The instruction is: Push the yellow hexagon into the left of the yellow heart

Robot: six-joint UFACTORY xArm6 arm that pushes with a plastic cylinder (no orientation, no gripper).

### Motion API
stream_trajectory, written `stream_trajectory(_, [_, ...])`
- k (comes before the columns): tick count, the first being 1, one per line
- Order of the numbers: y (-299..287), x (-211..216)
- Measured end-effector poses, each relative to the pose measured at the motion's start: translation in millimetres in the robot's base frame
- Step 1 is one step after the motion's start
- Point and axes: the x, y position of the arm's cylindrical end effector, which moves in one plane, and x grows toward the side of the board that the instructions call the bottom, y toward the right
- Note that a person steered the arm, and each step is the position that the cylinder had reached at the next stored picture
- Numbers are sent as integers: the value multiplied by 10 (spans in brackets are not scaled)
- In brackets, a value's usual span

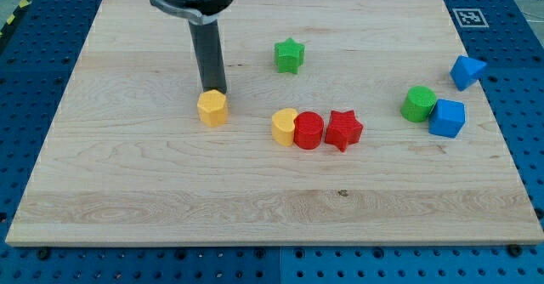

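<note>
The yellow hexagon (212, 108) lies left of the board's middle. The yellow heart (284, 126) lies to its right and a little lower, with a gap between them. The heart touches a red cylinder (308, 130) on its right. My rod comes down from the view's top, and my tip (212, 90) stands right behind the hexagon's upper edge, touching it or nearly so.
A red star (343, 129) sits right of the red cylinder. A green star (289, 55) lies above the middle. At the right are a green cylinder (418, 104), a blue cube (447, 118) and another blue block (467, 71). All rest on the wooden board (127, 199).
</note>
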Motion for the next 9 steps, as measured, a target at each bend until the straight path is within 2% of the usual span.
stream_trajectory(1, [-98,-47])
stream_trajectory(2, [-573,-191])
stream_trajectory(3, [-945,-29])
stream_trajectory(5, [-457,272])
stream_trajectory(7, [418,279])
stream_trajectory(9, [442,276])
